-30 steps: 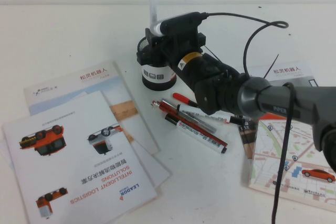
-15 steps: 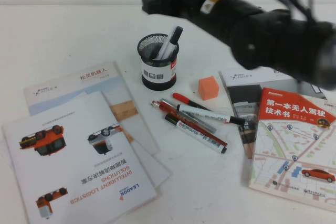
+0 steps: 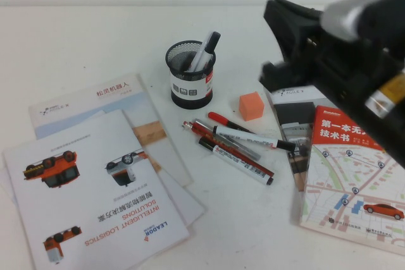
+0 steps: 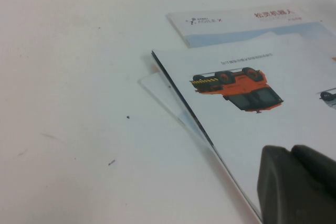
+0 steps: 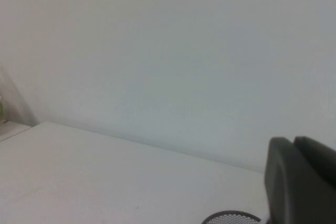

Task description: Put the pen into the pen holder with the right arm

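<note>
The pen (image 3: 204, 52) stands tilted inside the pen holder (image 3: 190, 74), its dark end sticking out above the rim. The black wire-mesh holder sits at the table's back middle. My right arm (image 3: 342, 55) is raised high to the right of the holder, well clear of it. In the right wrist view the right gripper (image 5: 302, 182) is shut with nothing in it, and the holder's rim (image 5: 231, 217) shows just beneath. My left gripper (image 4: 296, 182) is shut and empty, held low in front of a brochure with an orange vehicle (image 4: 236, 85).
An orange cube (image 3: 251, 105) lies right of the holder. Several red and white pens and a marker (image 3: 237, 150) lie in a bunch in front of it. Brochures (image 3: 95, 175) cover the left front, and a map booklet (image 3: 354, 169) lies under the right arm.
The right gripper let go of the pen, which now rests in the holder. The right arm then rose and drew back to the right, and its jaws closed.
</note>
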`<state>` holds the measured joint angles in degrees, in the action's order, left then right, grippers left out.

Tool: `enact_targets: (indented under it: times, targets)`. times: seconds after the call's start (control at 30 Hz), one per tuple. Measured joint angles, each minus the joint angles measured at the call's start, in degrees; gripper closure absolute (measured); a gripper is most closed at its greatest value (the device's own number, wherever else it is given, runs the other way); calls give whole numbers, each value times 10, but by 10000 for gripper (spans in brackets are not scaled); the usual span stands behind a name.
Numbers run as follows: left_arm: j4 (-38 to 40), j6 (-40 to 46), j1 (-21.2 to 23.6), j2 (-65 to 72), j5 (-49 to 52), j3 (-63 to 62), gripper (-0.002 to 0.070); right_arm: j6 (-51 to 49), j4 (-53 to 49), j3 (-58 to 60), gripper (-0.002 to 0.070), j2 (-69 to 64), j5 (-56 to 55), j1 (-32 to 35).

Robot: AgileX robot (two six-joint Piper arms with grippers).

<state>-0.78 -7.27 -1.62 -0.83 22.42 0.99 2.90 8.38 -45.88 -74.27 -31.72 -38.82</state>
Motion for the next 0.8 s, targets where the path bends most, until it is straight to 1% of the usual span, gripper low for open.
enact_targets:
  times: [0.1,0.3,0.37,0.53,0.63,0.8]
  targets:
    - [0,0,0,0,0,0,677,-2,-46,37,695,40,-2,0]
    - [0,0,0,0,0,0,678,-7,-213,93,695,129,0,0]
    - [0,0,0,0,0,0,678,-12,-214,104,695,151,23,-1]
    - [0,0,0,0,0,0,677,4,-162,132,695,178,79,4]
    - [0,0,0,0,0,0,677,31,-134,150,695,198,95,30]
    - [0,0,0,0,0,0,677,41,-121,174,695,248,100,77]
